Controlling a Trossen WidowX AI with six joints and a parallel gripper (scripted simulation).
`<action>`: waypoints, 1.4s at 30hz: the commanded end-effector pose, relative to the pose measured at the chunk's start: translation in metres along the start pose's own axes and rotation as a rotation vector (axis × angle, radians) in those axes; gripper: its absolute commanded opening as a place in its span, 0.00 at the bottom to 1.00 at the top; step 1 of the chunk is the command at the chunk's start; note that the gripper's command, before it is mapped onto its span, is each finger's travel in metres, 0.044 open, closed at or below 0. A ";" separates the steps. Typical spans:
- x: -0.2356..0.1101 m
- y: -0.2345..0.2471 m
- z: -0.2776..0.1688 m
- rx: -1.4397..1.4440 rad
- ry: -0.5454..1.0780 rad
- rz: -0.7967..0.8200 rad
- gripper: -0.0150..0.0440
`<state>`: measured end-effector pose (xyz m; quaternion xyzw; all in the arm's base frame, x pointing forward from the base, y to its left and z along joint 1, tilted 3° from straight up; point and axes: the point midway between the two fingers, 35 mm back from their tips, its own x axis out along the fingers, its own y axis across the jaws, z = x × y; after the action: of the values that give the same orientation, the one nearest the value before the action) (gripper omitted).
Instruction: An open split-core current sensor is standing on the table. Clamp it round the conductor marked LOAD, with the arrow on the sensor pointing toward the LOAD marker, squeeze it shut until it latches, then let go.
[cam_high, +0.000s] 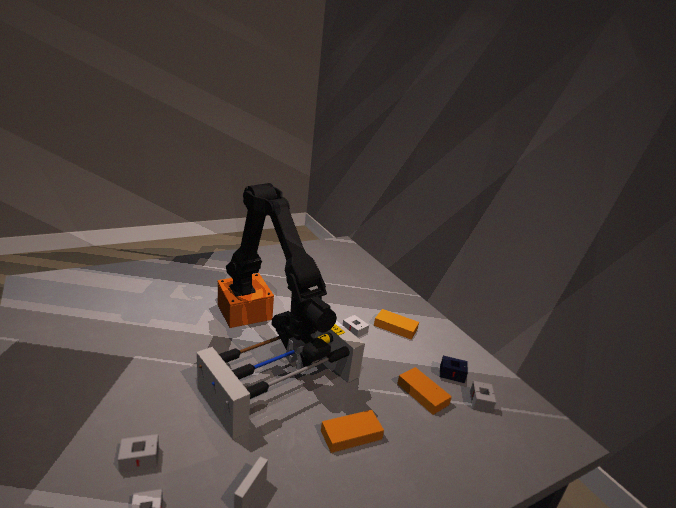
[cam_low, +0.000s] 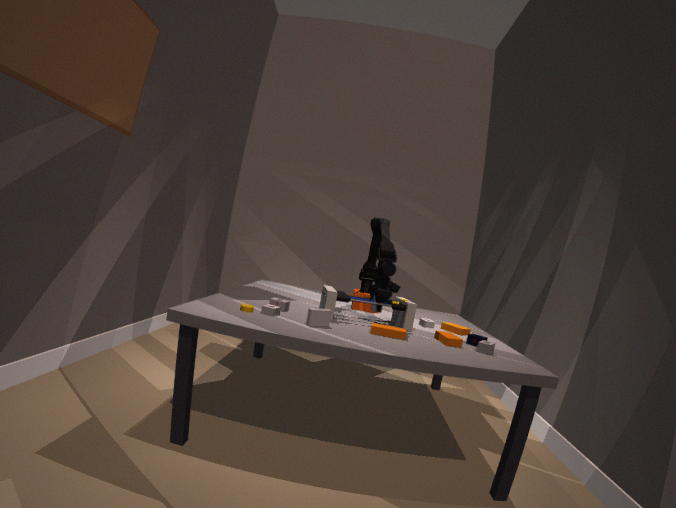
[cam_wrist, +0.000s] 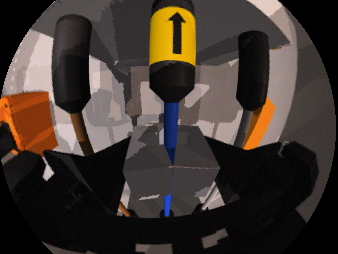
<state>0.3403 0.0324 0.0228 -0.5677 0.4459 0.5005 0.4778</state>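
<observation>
A fixture of two grey end blocks (cam_high: 221, 390) (cam_high: 356, 361) carries three parallel conductors: brown, blue and grey. The blue conductor (cam_high: 273, 359) (cam_wrist: 170, 132) is the middle one. It ends in a yellow sleeve (cam_high: 325, 338) (cam_wrist: 173, 33) with a black arrow, below the yellow LOAD marker (cam_high: 338, 329). The grey split-core sensor (cam_wrist: 149, 158) (cam_high: 295, 357) sits round the blue conductor. My gripper (cam_high: 307, 355) (cam_wrist: 167, 138) (cam_low: 382, 299) reaches down over the fixture, with its black fingers on either side of the sensor, pressing on it. The sensor's arrow is hidden.
Three orange blocks (cam_high: 396, 323) (cam_high: 424, 388) (cam_high: 351, 429) lie right of the fixture. Small grey hollow cubes (cam_high: 355, 325) (cam_high: 483, 395) (cam_high: 138, 452), a dark blue one (cam_high: 454, 368) and a grey slab (cam_high: 250, 480) are scattered around. The arm's orange base (cam_high: 245, 303) stands behind the fixture.
</observation>
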 end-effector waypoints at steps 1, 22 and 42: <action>-0.008 0.000 0.000 -0.001 0.001 0.010 0.25; -0.014 0.001 0.001 -0.004 -0.001 0.026 0.34; -0.014 0.001 0.001 -0.004 -0.001 0.027 0.78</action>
<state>0.3375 0.0331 0.0367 -0.5623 0.4522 0.5081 0.4703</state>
